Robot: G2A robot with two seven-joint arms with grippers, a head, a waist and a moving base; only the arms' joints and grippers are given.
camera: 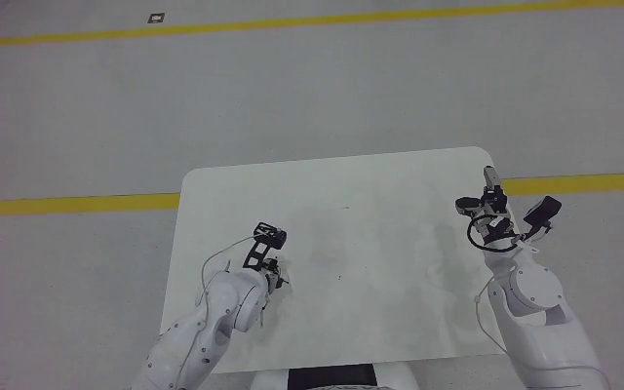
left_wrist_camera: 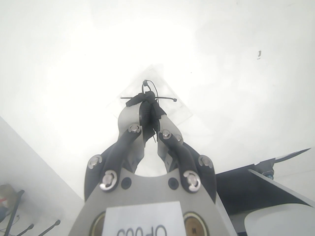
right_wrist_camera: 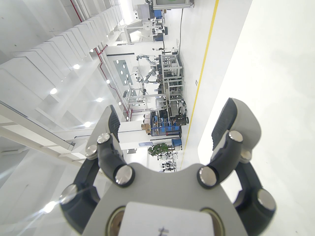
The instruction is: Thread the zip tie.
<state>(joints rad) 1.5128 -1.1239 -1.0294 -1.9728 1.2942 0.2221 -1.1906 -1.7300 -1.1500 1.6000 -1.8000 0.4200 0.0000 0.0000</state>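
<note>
A thin black zip tie (left_wrist_camera: 150,90) shows in the left wrist view, curled into a small loop beyond the fingertips, with its strap running crosswise to a small head (left_wrist_camera: 175,99). My left gripper (left_wrist_camera: 148,104) is shut on the zip tie, and a short strand hangs down between its fingers (left_wrist_camera: 145,114). It hovers just over a clear plastic sheet (left_wrist_camera: 172,92) lying on the white table. In the top view the left gripper (camera: 265,246) is over the table's front left part. My right gripper (right_wrist_camera: 169,116) is open and holds nothing; it sits at the table's right edge (camera: 487,195).
The white table (camera: 370,253) is bare around both arms apart from the clear sheet. Its left edge runs close to the left arm. Grey floor with yellow lines (camera: 88,204) surrounds the table. The right wrist view looks off into the hall.
</note>
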